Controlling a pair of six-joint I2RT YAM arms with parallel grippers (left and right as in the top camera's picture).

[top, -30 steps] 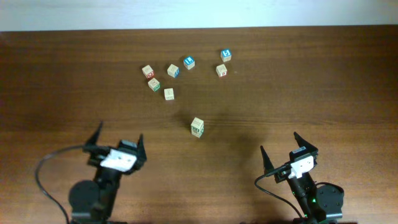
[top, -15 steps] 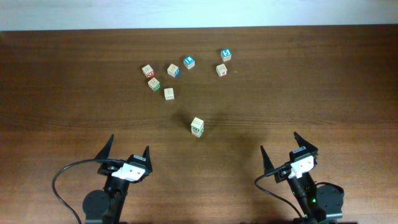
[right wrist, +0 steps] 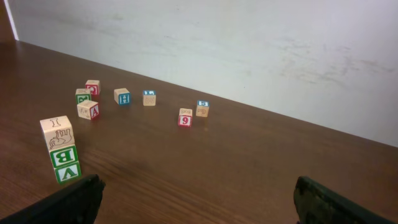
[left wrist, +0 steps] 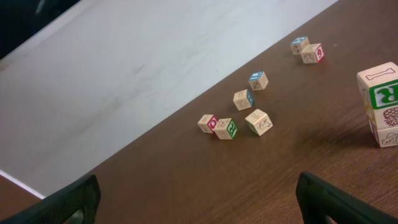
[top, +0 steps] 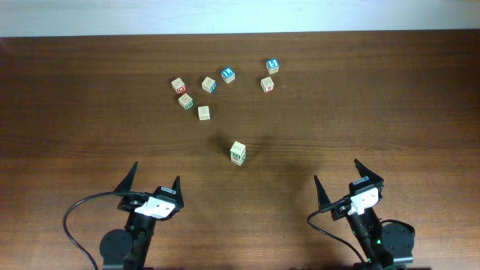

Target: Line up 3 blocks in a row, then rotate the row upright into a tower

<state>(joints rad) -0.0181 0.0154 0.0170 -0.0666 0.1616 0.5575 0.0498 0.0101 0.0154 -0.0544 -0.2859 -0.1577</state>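
Brown table, scattered blocks, one stack

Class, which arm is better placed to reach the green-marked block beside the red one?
Left, likely. The green-marked block lies left of centre, nearer the left fingers. The right fingers would have to reach across, past the stack. Both pairs of fingers stand open and empty.

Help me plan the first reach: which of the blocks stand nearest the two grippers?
The small stack standing alone in front, green letters on its side. The other blocks lie singly in a loose group farther back.
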